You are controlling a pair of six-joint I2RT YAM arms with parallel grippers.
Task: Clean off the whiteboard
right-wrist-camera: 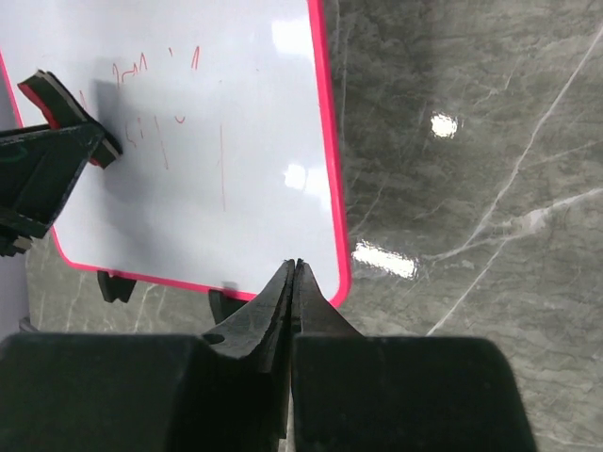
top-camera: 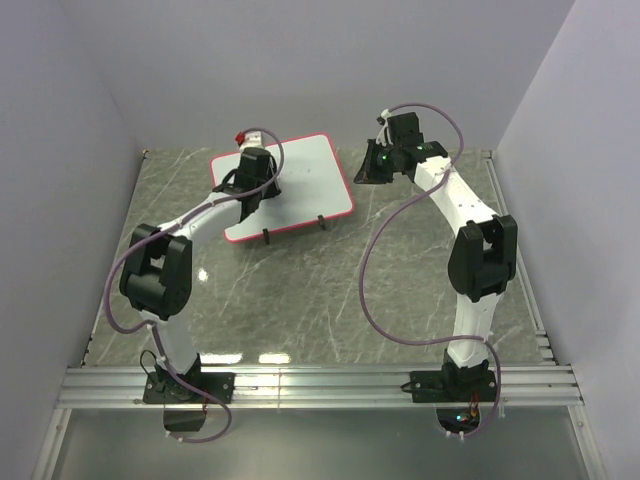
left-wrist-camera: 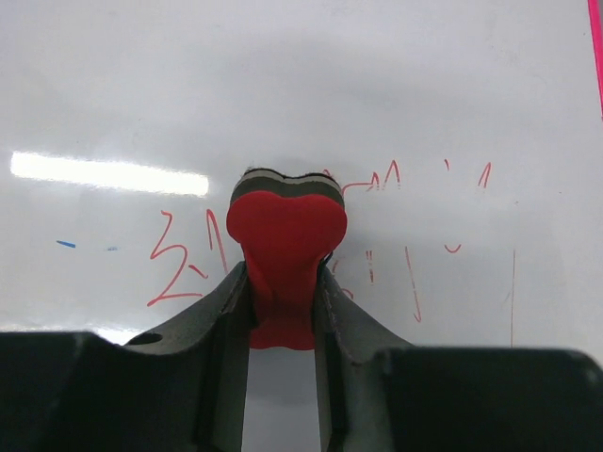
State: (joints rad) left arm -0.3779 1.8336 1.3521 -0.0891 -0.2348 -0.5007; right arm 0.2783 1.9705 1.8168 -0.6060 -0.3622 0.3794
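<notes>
On the left, the left claw (left-wrist-camera: 285,282) is clamped on the narrow waist of a small red eraser (left-wrist-camera: 285,231), whose felt edge appears pressed against the whiteboard (top-camera: 312,172); I can't quite tell how firmly it bears down, since the wrist view looks straight along it. The whiteboard sits toward the far side of the table (top-camera: 300,300), left of centre, turned a little askew and resting on two small black feet (top-camera: 266,236) along its near edge. Red scribbles (left-wrist-camera: 179,268) lie on both sides of the eraser, so most of the wiping looks undone.

Further right, the right claw (right-wrist-camera: 294,275) is pinched together on nothing, hanging just beside the board's right edge near a corner; it is not gripping the frame.

What worries me is that nothing pins the board down; a hard sideways stroke could slide it over the polished stone, or rock it on its feet, and the marks would smear rather than lift. The eraser is held only by its waist; it could twist in the grip if dragged at an angle.
</notes>
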